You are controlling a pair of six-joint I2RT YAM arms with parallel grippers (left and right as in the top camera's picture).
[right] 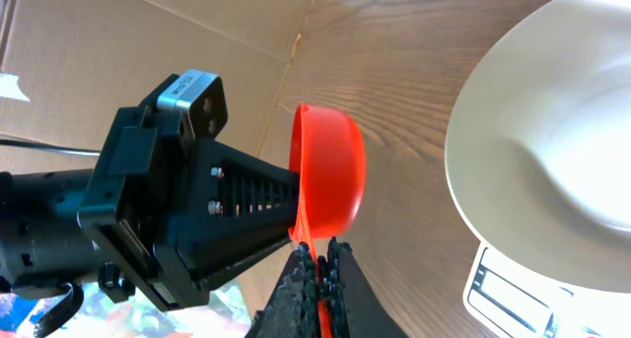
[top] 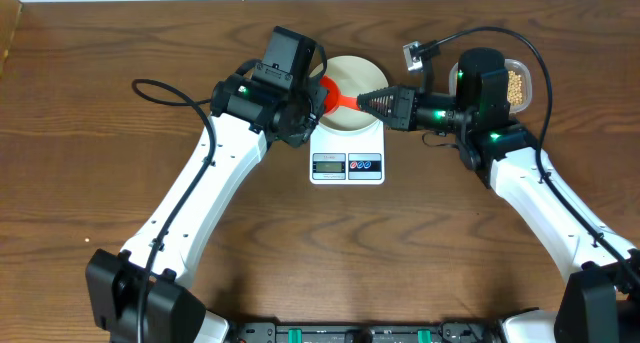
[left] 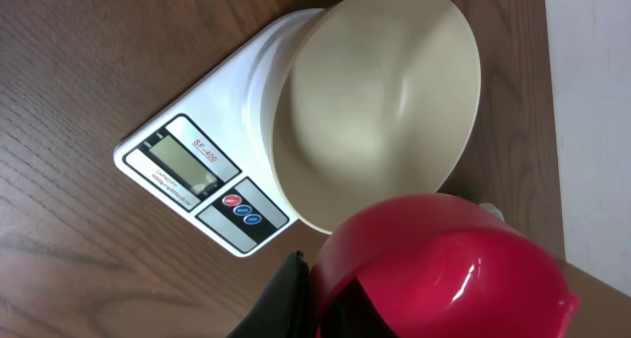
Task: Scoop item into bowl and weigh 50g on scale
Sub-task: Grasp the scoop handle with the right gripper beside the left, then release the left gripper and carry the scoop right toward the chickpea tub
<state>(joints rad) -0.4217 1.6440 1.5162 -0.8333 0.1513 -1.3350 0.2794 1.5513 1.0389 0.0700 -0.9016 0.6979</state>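
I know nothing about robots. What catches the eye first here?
A bright red scoop hangs in the middle of the scene, with the right gripper shut on its handle and the left gripper at its cup. Just beneath, an empty white bowl sits on a small white scale.

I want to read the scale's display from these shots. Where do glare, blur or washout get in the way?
Overhead: evenly lit and sharp, but the display on the scale is too small to read. Left wrist: display in focus, no digits legible; glare streak on the red scoop. Right wrist: the bowl is nearly washed out, the scale cropped at the edge.
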